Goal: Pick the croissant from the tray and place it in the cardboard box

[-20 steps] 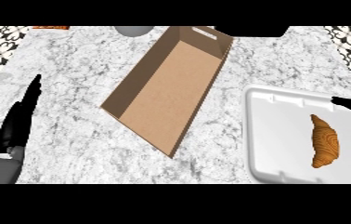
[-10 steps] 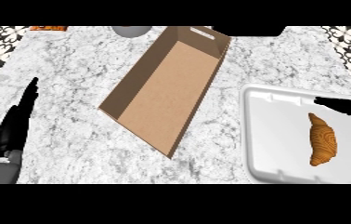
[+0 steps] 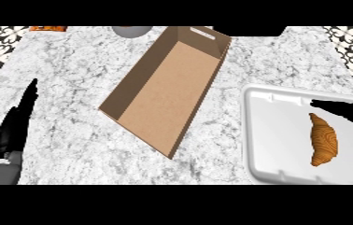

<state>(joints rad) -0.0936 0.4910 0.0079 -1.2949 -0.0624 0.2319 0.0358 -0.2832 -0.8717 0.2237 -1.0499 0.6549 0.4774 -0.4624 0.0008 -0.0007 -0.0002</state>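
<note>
A golden-brown croissant (image 3: 324,140) lies lengthwise on the right side of the white tray (image 3: 252,126), which sits at the right of the counter. The open cardboard box (image 3: 169,91) lies slantwise in the middle, with nothing inside it. My right hand (image 3: 336,109) shows only as black fingers coming in from the right edge over the tray. They are straight, point left, and sit just beyond the croissant's far tip; I cannot tell whether they touch it. My left hand (image 3: 19,121) rests open at the left edge, fingers up, well away from the box.
A grey round object (image 3: 131,31) and an orange item (image 3: 48,28) sit at the counter's far edge. Patterned patches (image 3: 339,32) show at the far corners. White marble counter lies between the box and the tray.
The right hand's fingers have come further in from the right edge over the tray's far part. The left hand, box and croissant have stayed put.
</note>
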